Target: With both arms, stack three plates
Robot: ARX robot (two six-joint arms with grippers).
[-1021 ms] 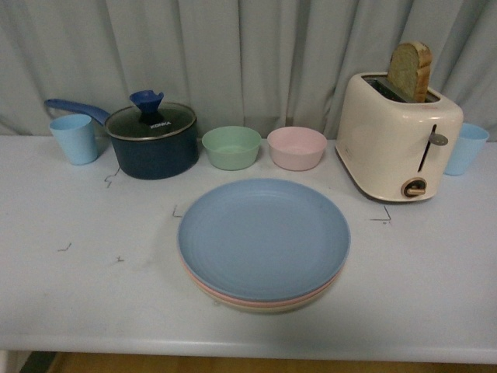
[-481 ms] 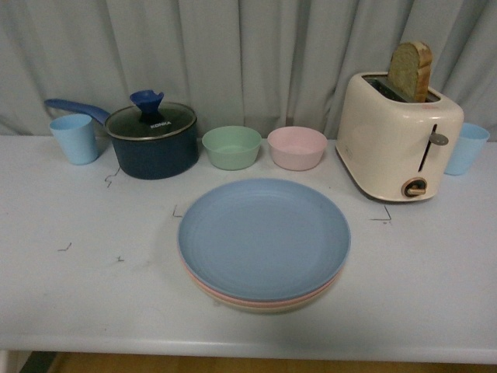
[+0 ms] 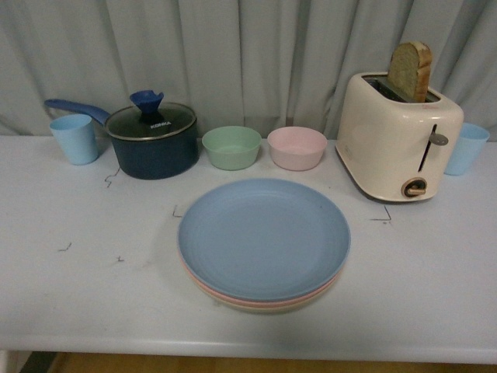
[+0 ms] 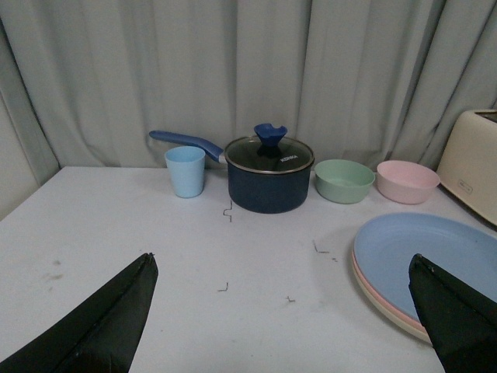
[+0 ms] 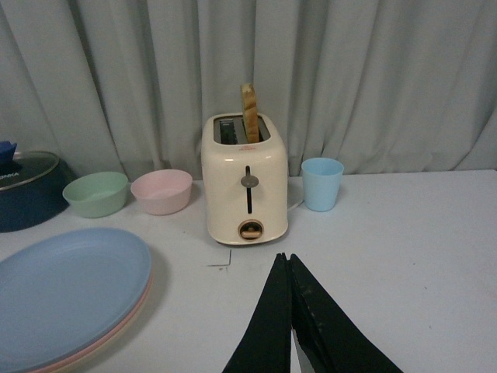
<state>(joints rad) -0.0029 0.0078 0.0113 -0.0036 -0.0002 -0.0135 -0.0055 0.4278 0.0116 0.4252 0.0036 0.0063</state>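
Three plates lie in one stack at the middle of the table: the blue plate (image 3: pixel 264 235) on top, the pink plate's rim (image 3: pixel 264 302) under it, the beige plate's rim (image 3: pixel 268 309) at the bottom. No arm shows in the front view. My left gripper (image 4: pixel 283 264) is open, its black fingers (image 4: pixel 101 326) wide apart over bare table to the left of the stack (image 4: pixel 423 260). With its fingers pressed together on nothing, my right gripper (image 5: pixel 286 256) is shut and hovers to the right of the stack (image 5: pixel 66 291), in front of the toaster.
Along the back stand a light blue cup (image 3: pixel 75 137), a dark blue lidded pot (image 3: pixel 151 140) with a long handle, a mint bowl (image 3: pixel 231 147), a pink bowl (image 3: pixel 297 148), a cream toaster (image 3: pixel 397 136) holding bread, and another blue cup (image 3: pixel 467 148). A curtain hangs behind.
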